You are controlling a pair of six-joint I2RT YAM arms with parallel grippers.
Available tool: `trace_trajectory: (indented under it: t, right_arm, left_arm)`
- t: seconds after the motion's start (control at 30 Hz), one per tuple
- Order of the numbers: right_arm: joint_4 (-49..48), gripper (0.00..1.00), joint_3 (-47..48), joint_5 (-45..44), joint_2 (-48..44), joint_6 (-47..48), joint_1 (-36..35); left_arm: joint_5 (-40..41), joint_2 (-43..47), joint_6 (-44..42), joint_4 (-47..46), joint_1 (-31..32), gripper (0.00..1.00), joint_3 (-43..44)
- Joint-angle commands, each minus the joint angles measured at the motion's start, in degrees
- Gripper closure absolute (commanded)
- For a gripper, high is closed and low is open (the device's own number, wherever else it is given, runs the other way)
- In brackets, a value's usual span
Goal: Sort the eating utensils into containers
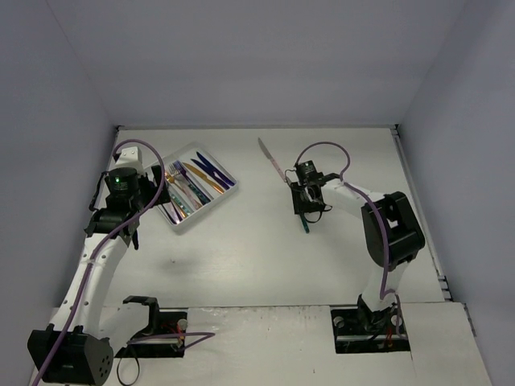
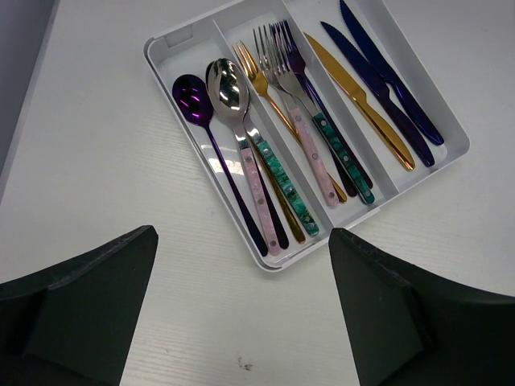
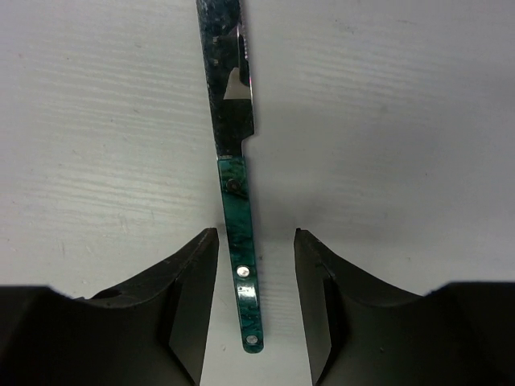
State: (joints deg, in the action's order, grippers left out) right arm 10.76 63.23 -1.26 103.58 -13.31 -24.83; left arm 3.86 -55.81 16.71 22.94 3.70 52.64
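The white tray (image 2: 165, 42) holds spoons (image 2: 224, 84) in its left compartment, forks (image 2: 278, 48) in the middle and a gold knife and two dark blue knives (image 2: 378, 72) on the right. My left gripper (image 2: 241, 235) hangs open over the bare table just short of the tray's near end. A teal-handled knife (image 3: 241, 257) lies flat on the table, blade pointing away. My right gripper (image 3: 255, 235) straddles its handle with the jaws apart and a gap on each side. A pink-handled knife (image 1: 270, 159) lies just beyond that gripper (image 1: 303, 201).
The tray (image 1: 195, 221) sits at an angle at the back left. Grey walls close in the table on three sides. A dark seam (image 1: 257, 306) crosses the tabletop in front of the arm bases.
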Motion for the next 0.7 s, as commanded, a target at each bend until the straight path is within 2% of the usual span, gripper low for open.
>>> trace_trajectory:
  t: [0.0,0.17,0.3,0.4,0.57,0.67]
  right_arm:
    - [-0.04,0.60,4.19,-0.70,1.14,1.33,-0.77]
    - [-0.55,0.65,5.20,-1.41,4.75,1.52,-1.11]
    - [-0.72,0.90,5.56,-4.19,5.82,1.45,-1.59]
    - [-0.64,1.00,5.99,-7.46,4.08,1.49,-2.57]
    - [-0.30,1.00,10.36,-14.07,-1.88,3.94,-5.98]
    - [-0.35,1.00,15.88,-12.68,-2.59,6.67,-7.61]
  left_arm:
    - [-0.23,0.64,-0.36,-2.81,0.40,0.14,1.00]
    - [-0.25,0.70,-0.36,-2.88,0.36,0.14,0.99]
    - [-0.08,0.62,-0.36,-2.81,0.34,0.14,1.00]
    - [-0.08,0.61,-0.37,-2.80,0.35,0.14,0.98]
    - [0.10,0.53,-0.45,-2.90,0.43,0.14,0.98]
    - [0.10,0.48,-0.45,-2.90,0.38,0.14,0.97]
